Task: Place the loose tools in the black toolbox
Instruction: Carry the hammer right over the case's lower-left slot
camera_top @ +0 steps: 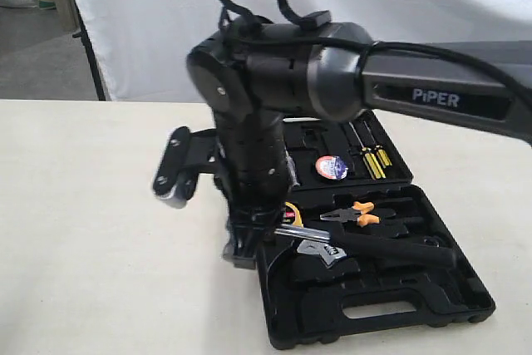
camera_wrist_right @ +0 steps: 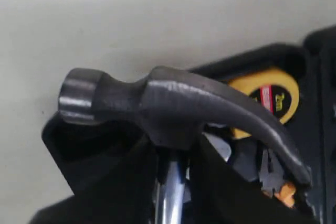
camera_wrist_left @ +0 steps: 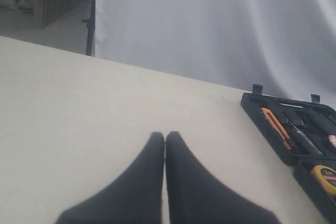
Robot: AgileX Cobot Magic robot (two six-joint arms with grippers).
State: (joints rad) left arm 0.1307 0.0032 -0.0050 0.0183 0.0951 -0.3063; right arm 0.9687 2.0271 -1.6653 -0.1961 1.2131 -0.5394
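The black toolbox (camera_top: 465,293) lies open on the table. My right gripper (camera_wrist_right: 173,163) is shut on the claw hammer's steel neck just below its head (camera_wrist_right: 157,103). The head hangs over the box's left edge. In the exterior view the hammer's black handle (camera_top: 399,248) stretches right across the front half of the box. Under the neck lies the silver wrench (camera_top: 320,253). The small tape roll (camera_top: 332,168) rests in the rear half. My left gripper (camera_wrist_left: 165,136) is shut on nothing, high over bare table left of the toolbox (camera_wrist_left: 262,121).
Orange-handled pliers (camera_top: 359,215) and yellow-handled screwdrivers (camera_top: 374,160) sit in their recesses. A yellow tape measure (camera_wrist_right: 269,97) lies in the box near the hammer head. An orange knife (camera_wrist_left: 275,127) is in the rear half. A white backdrop stands behind the table.
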